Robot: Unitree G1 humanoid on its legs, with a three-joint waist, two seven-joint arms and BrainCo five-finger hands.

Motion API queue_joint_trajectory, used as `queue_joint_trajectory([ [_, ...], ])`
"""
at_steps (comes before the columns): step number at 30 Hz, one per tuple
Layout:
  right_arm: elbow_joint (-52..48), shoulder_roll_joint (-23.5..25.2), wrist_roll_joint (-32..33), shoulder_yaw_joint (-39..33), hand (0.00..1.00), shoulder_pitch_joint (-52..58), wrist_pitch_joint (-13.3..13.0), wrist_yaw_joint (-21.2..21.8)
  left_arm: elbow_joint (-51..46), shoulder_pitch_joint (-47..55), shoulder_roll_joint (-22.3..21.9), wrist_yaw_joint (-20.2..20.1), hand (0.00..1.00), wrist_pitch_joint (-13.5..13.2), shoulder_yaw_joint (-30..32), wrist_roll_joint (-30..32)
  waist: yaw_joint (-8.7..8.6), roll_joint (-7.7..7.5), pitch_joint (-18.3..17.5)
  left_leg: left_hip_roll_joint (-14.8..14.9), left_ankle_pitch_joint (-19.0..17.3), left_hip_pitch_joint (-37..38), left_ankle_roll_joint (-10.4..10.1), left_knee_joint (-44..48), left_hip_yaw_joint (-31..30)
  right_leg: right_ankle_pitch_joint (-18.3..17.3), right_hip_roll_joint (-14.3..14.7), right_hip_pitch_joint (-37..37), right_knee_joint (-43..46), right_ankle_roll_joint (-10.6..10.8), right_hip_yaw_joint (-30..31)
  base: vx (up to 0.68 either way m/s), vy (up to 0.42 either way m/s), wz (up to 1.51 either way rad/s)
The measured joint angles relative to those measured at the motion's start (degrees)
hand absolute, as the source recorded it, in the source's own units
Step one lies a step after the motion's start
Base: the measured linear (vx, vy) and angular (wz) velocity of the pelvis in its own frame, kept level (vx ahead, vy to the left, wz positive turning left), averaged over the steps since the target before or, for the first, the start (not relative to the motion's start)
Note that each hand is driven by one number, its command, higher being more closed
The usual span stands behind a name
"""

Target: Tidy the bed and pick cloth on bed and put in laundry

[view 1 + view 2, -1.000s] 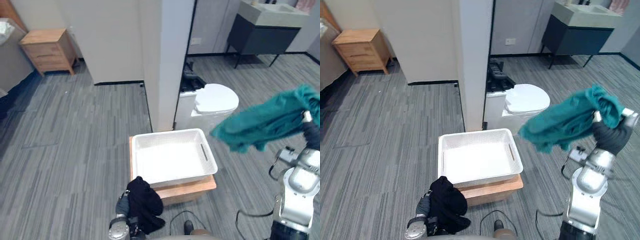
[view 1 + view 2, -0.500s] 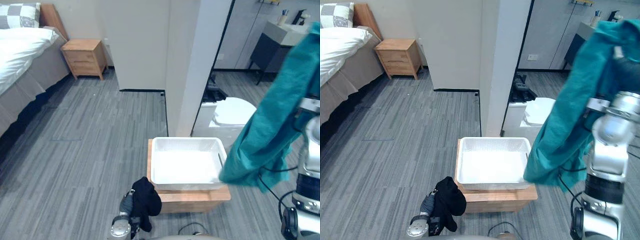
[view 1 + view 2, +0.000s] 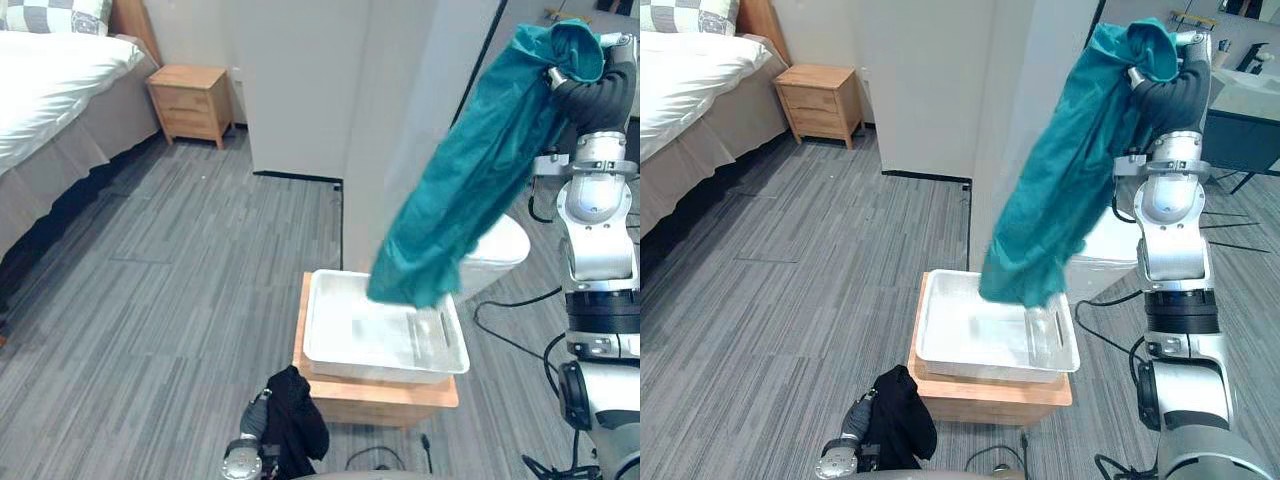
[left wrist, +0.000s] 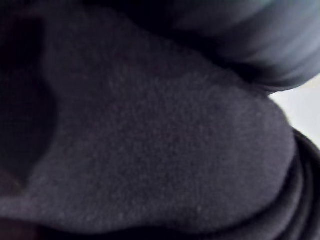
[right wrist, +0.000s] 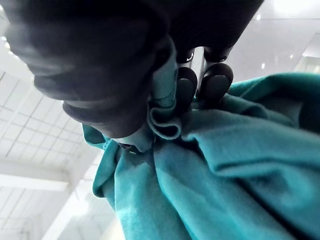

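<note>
Down at six o'clock the left hand (image 3: 256, 420) sits low with a black cloth (image 3: 295, 432) draped over it; its fingers are buried in the fabric, so I cannot tell how they stand. Just beyond, a white basket (image 3: 322, 345) rests on a low wooden stand (image 3: 375, 397). Up at two o'clock the right hand (image 3: 588, 88) is raised high, fingers (image 5: 212, 82) curled tight into a teal cloth (image 3: 470, 200), which hangs down over the basket's far rim. Off at ten o'clock stands the bed (image 3: 55, 85), a wooden nightstand (image 3: 192, 100) beside it.
</note>
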Motion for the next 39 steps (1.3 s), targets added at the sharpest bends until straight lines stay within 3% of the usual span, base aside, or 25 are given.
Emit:
queue_joint_trajectory([
  [2,-2.77,0.03,-0.03,-0.18,1.0,1.72,0.0,0.03,0.21,-0.53,-0.01,0.0,1.0,-0.02,-0.03,0.02,-0.18,-0.01,0.06,0.04,0.76,-1.49,-0.5,-0.01,0.31,-0.79,0.03,-1.53,-0.07,-0.7,0.13,-0.1,-0.05,-0.08],
  [4,-9.59,0.78,-0.09,-0.52,1.0,8.41,-0.14,0.46,0.22,-1.28,0.05,0.04,1.0,-0.06,0.07,0.05,-0.17,-0.52,0.9,-0.18,1.57,-1.84,-0.76,-0.07,0.38,-2.28,-0.18,-1.62,-0.22,-0.07,0.06,-0.09,-0.07,0.02],
  [5,-14.27,2.49,-0.4,-0.97,1.0,14.37,-0.17,1.85,0.19,-1.47,-0.21,0.03,1.0,-0.07,0.09,0.13,-0.29,-0.42,1.39,-0.38,2.01,-1.78,-0.98,-0.11,0.53,-3.0,-0.07,-1.63,-0.04,0.92,-0.2,-0.1,-0.071,0.05],
  [8,-22.07,7.74,-1.65,-1.61,1.0,29.06,0.06,5.53,0.13,-1.3,-1.56,-0.04,1.0,-0.05,0.15,0.76,-1.21,0.22,2.46,0.24,2.54,-1.59,-1.37,-0.12,0.39,-4.36,0.08,-1.78,0.65,1.25,-0.76,-0.08,-0.039,0.04],
  [11,-25.34,12.38,-1.89,-1.63,1.0,35.9,0.1,8.45,-0.37,-1.33,-2.17,-0.26,1.0,-0.06,0.08,2.34,-2.47,0.85,2.83,0.48,2.58,-2.08,-1.42,-0.13,0.63,-4.32,0.12,-2.59,0.67,1.39,-0.27,-0.05,0.006,-0.11],
  [16,-26.23,14.26,-1.88,1.84,1.0,36.5,-0.22,11.21,-0.69,-1.59,-1.78,-1.28,1.0,-0.09,-0.11,2.36,-2.09,-0.2,3.31,0.25,2.59,-2.74,-1.41,-0.11,1.51,-3.78,-0.05,-3.71,0.46,2.37,0.95,-0.02,0.027,-0.11],
  [18,-25.76,14.81,-1.88,7.43,1.0,33.77,-0.32,11.48,-0.69,-1.26,-0.78,-1.27,1.0,-0.08,-1.4,2.32,-1.76,-0.58,3.4,0.15,2.67,-2.78,-1.3,-0.11,1.93,-3.18,-0.04,-3.95,0.58,2.85,1.6,0.01,0.024,-0.08],
  [21,-21.31,16.17,-1.87,14.35,1.0,27.44,-1.03,12.0,-1.48,-1.48,-0.39,-1.18,1.0,-0.09,-1.76,2.29,-1.6,-0.34,3.56,0.17,2.8,-3.62,-1.12,-0.11,2.42,-2.26,-0.09,-5.1,0.5,1.97,1.96,0.0,0.013,-0.1],
  [24,-12.93,16.68,-2.36,22.52,1.0,18.8,-1.22,12.71,-1.81,-3.83,-0.52,-1.08,1.0,-0.12,-3.61,2.26,-0.1,0.53,5.22,0.29,3.54,-5.74,-0.61,-0.09,2.41,-0.89,-0.01,-7.22,0.33,0.98,2.08,-0.02,0.001,-0.01],
  [28,1.37,20.37,-4.38,28.7,1.0,5.91,-0.05,12.95,-3.18,-7.75,-0.55,0.01,1.0,-0.9,-3.98,2.21,1.16,2.41,10.74,0.34,5.38,-10.37,0.19,-0.09,1.11,0.88,-0.02,-10.69,-0.4,-0.01,1.26,-0.07,-0.004,0.13],
  [35,16.76,21.74,-10.33,28.15,1.0,-2.43,2.24,12.39,-4.31,-10.66,1.17,1.34,1.0,-1.87,-4.61,2.24,2.02,4.96,17.31,0.3,7.25,-15.6,0.87,-0.08,-1.83,1.82,-0.03,-13.8,-0.67,-0.54,-1.96,-0.03,-0.016,0.24],
  [39,24.41,21.62,-11.97,22.03,1.0,-4.63,3.33,10.85,-4.56,-12.76,2.29,2.03,1.0,-2.16,-6.12,2.25,2.96,7.65,20.38,0.26,8.05,-17.8,1.31,-0.07,-2.06,2.78,-0.04,-15.57,-0.75,-0.5,-2.58,0.0,-0.01,0.08],
])
